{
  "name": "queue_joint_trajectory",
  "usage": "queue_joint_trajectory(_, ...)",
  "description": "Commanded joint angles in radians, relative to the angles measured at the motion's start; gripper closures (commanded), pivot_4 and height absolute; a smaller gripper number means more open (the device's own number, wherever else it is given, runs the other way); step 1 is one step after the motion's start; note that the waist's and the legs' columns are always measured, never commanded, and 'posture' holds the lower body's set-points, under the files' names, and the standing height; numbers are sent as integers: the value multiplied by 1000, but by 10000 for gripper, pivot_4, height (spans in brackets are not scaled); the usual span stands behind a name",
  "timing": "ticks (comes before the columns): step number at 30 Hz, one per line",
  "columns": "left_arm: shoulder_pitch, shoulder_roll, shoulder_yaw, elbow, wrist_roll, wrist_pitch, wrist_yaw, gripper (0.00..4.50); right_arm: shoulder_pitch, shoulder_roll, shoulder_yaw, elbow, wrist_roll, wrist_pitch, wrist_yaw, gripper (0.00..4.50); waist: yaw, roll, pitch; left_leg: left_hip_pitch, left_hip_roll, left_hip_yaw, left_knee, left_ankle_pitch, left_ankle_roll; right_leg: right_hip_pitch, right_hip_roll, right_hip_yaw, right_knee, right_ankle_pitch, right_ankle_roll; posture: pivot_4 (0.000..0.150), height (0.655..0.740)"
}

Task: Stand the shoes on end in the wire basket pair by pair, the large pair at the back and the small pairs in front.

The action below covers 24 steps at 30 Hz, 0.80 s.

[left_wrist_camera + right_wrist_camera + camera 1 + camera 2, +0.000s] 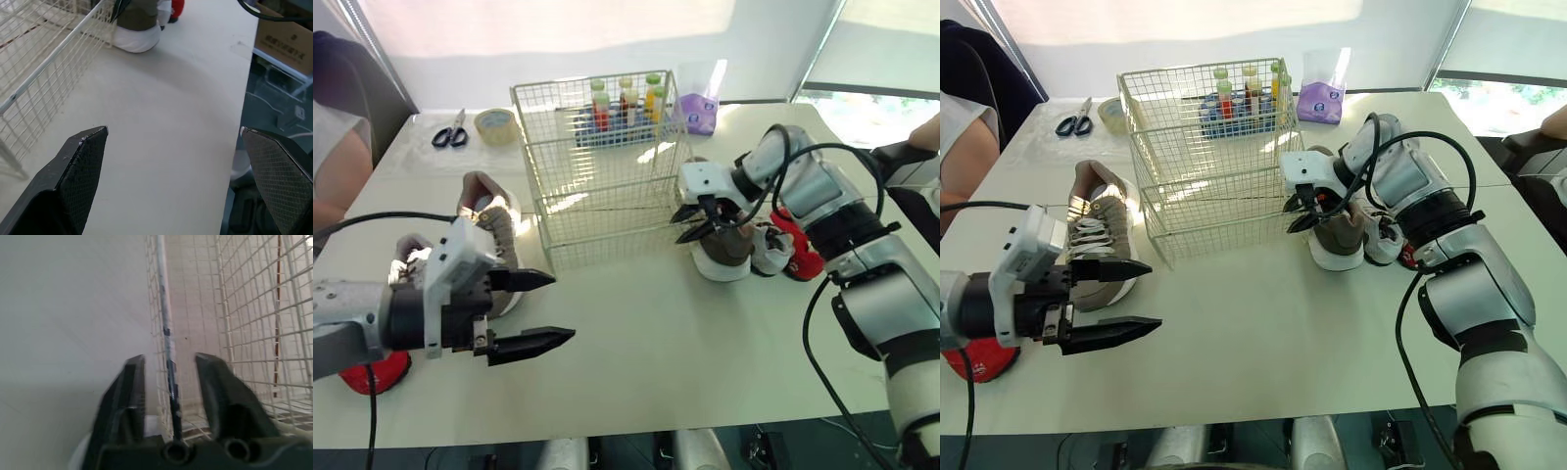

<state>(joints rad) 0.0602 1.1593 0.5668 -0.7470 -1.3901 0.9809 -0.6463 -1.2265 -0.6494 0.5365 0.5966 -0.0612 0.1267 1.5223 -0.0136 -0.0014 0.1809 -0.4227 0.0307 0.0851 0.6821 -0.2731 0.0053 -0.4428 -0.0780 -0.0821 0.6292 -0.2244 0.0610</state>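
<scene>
The right gripper (690, 223) hangs with its two black fingers (131, 396) parted and nothing clamped; in the right wrist view a corner wire of the wire basket (607, 166) runs up the gap between them, touching neither pad as far as can be seen. This gripper sits at the basket's right wall, just above a brown shoe (724, 253) with a white sole that lies on the table (656, 352) close against that wall. A small white shoe (771, 251) and a small red shoe (806, 257) crowd just beside the brown one, toward the table's right edge. The left gripper (563, 306) hovers near the front-left corner, its fingers spread wide and empty. Just beyond it, toward the basket's left side, lies a large tan sneaker (1097, 235) with white laces, and another red shoe (372, 372) rests at the left edge below that arm. The basket stands in the middle of the table's far half. Behind it, along the far edge, are a rack of bottles (626, 103), a purple pouch (697, 113), a roll of tape (496, 125) and scissors (450, 132). A person's arm (335, 162) shows at the left edge.
</scene>
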Motion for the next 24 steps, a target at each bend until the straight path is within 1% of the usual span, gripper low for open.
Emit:
queue_joint_trajectory(1,31,-22,39,-3,43,-18,-9,0,-23,11,-36,-14,-14,4,15,44512,0,0,0,1,0,0,0,0,0,0,0,0,1,0,0,1500,7400)
queue_joint_trajectory(4,37,-42,32,1,52,-32,-5,0,-24,21,-57,-45,-11,41,10,44512,-1,0,0,1,1,-1,0,0,-1,0,1,0,2,0,-1,1500,7400)
queue_joint_trajectory(6,37,-61,25,4,57,-43,6,0,-14,14,-76,-114,8,98,20,44512,-1,0,0,1,1,-1,0,0,-1,0,1,0,2,0,-1,1500,7400)
queue_joint_trajectory(10,27,-119,43,33,1,-67,49,0,39,-19,-124,-354,60,309,28,44512,0,1,0,1,1,-1,0,1,-1,0,0,0,2,0,-1,1500,7400)
queue_joint_trajectory(13,-1,-155,84,81,-114,-94,109,0,96,-28,-162,-595,102,604,-32,44512,2,1,0,1,1,-1,0,1,-1,0,-1,0,3,0,-1,1500,7400)
queue_joint_trajectory(15,-5,-158,98,92,-132,-99,121,0,138,-45,-171,-727,130,725,-52,44512,2,1,0,1,1,-1,0,1,-1,0,-2,-1,3,0,-1,1500,7400)
queue_joint_trajectory(17,12,-159,98,93,-112,-96,108,0,196,-67,-171,-853,160,821,-78,44512,3,0,0,1,1,-1,0,0,0,0,-3,-1,2,0,-1,1500,7400)
queue_joint_trajectory(20,34,-169,80,92,-74,-101,81,0,275,-79,-160,-973,175,893,-151,44512,2,0,0,1,0,-1,0,-1,2,0,-2,-1,2,0,-2,1500,7400)
queue_joint_trajectory(24,32,-179,62,98,-50,-109,63,0,317,-47,-172,-1003,188,880,-255,44512,0,0,0,1,0,-1,0,-2,4,0,-1,-1,2,-1,-4,1500,7400)
